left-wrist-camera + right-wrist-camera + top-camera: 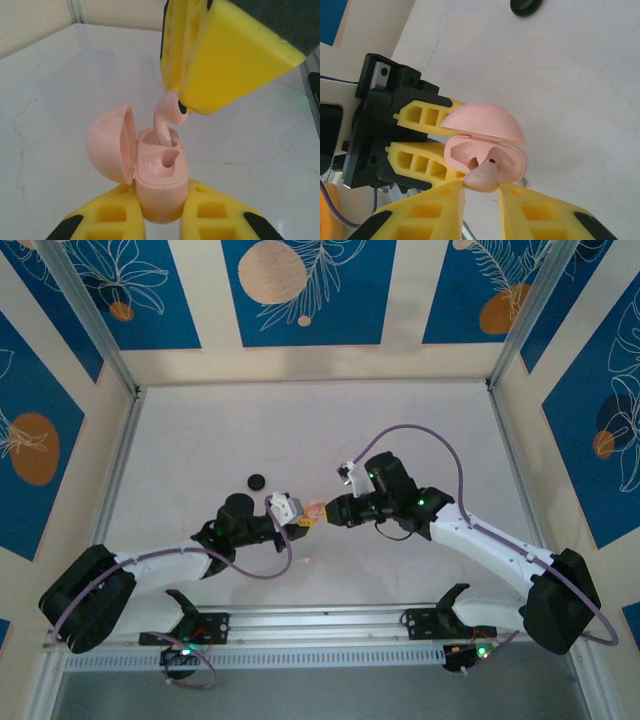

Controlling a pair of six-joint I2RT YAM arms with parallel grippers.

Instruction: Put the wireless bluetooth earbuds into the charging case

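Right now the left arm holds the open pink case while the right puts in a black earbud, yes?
The earbud is pale pink, not black; the left wrist view shows it. The left gripper does hold the open pink case.

Bright, even light (soft close-up blur)

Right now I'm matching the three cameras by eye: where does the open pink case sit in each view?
Top external: pink case at centre, between the two arms' tips.
Left wrist: case low centre, lid swung left, pink earbud stem-down in it.
Right wrist: case at centre, lid uppermost.
Shared landmark: the left gripper, its yellow fingers clamped on the case's base.
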